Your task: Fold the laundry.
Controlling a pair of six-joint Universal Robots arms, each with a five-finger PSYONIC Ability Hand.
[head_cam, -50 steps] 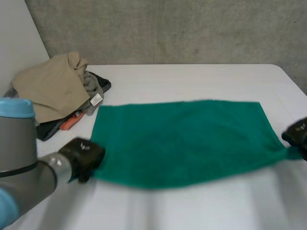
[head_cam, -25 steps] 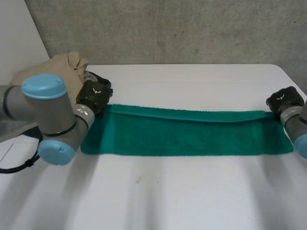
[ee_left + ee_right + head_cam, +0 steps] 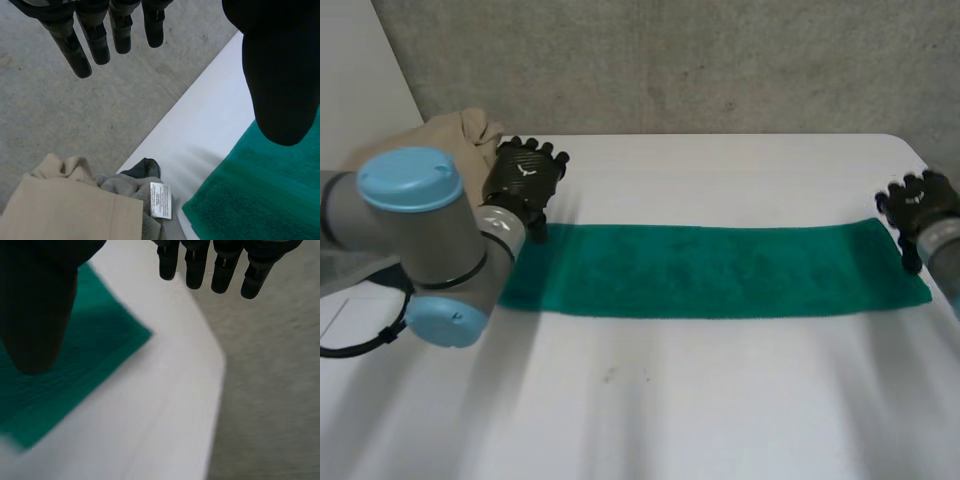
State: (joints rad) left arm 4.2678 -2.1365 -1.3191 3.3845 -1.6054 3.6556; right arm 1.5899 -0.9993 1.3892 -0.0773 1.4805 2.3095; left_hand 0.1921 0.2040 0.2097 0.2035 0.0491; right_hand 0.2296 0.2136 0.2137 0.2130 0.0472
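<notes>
Lying halved lengthwise, the green towel [image 3: 720, 272] is just released, left hand [image 3: 525, 176] and right hand [image 3: 920, 205] both spread wide at its far corners (first fold done, crosswise fold likely next).

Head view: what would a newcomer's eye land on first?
The green towel lies as a long band across the white table. The left hand and right hand are open at its two far corners. Beside the left hand sits a pile of clothes, beige on top.
</notes>
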